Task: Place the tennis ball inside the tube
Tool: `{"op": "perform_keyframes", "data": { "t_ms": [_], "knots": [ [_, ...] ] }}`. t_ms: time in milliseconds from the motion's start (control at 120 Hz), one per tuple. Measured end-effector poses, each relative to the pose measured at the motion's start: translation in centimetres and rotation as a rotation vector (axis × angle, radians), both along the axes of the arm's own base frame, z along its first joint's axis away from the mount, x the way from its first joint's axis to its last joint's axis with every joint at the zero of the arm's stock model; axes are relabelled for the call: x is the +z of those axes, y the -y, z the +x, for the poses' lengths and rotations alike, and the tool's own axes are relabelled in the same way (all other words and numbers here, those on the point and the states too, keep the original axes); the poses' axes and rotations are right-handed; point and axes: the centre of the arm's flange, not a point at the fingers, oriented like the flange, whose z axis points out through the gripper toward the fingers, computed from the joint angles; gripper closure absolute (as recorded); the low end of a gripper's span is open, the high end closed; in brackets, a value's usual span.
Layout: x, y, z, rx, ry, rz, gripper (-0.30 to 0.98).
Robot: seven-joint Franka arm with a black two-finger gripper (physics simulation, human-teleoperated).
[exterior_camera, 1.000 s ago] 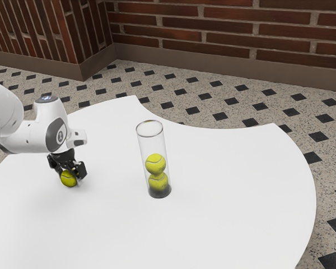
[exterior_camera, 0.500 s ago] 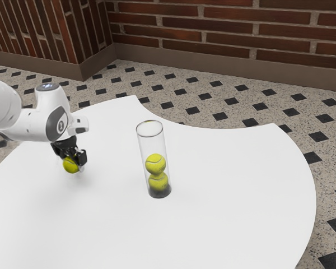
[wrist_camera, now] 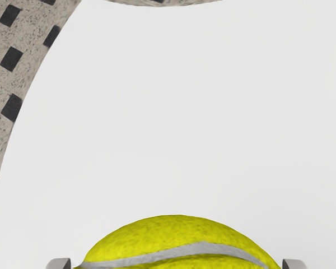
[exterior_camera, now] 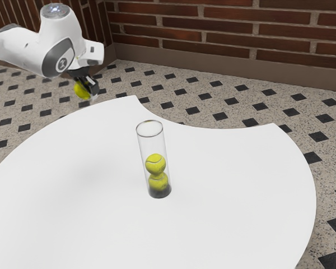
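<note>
Hold the gripper [wrist_camera: 177,263] closed on the tennis ball [exterior_camera: 82,91], with the fingertips [wrist_camera: 294,264] pinching from two sides. Treat the step in hand as transfer: carry smoothly and at height, without jerks, to reduce the risk of slip. Identify the ball by vivid yellow-green colour, fuzzy texture and a curved, pale grey seam. Locate it in the gripper, raised above the round white table [exterior_camera: 229,190] and well apart from the clear tube [exterior_camera: 153,145], toward the exterior view's left. Next, approach the tube, upright and open-topped, with two stacked balls [exterior_camera: 155,164] in the lower part. Centre over the rim [exterior_camera: 150,136] before lowering; avoid contact likely to tip the tube. Release only after entering the mouth. Beyond the table, note speckled floor [exterior_camera: 207,98] with black diamonds and, farthest, red-brown brick wall [exterior_camera: 227,26].
</note>
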Motion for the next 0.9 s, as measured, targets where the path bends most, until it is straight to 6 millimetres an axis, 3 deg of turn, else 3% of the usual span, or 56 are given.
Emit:
{"op": "perform_keyframes", "data": {
  "t_ms": [442,700,900],
  "knots": [
    [2.5,11.4,1.9,-0.138,0.029,0.12,0.36],
    [0.1,15.2,4.6,-0.177,0.034,0.145,0.36],
    [-0.2,19.1,3.7,-0.178,0.005,0.118,0.36]
  ]
}}
